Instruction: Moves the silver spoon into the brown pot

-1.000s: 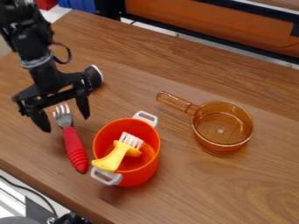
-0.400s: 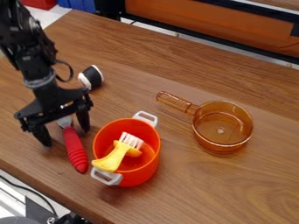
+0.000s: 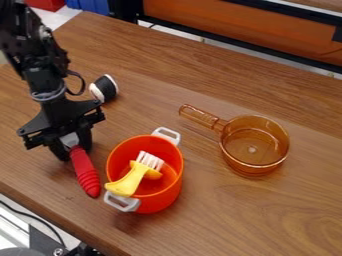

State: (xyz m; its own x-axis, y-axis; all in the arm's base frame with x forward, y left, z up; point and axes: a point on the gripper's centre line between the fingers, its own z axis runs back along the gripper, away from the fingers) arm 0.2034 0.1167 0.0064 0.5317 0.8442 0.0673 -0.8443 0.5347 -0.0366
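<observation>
One red-handled silver utensil [image 3: 85, 173] lies on the table [image 3: 220, 220] with its metal neck pinched in my claw [image 3: 73, 148], its handle slanting nearward, roughly crosswise to the way I must carry it past the orange pot [image 3: 160, 201] to the brown pot [image 3: 250, 170].

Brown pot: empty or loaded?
Empty. The brown pot has an open top, and nothing lies on its see-through bottom. The yellow-handled utensil is in the orange pot instead.
</observation>
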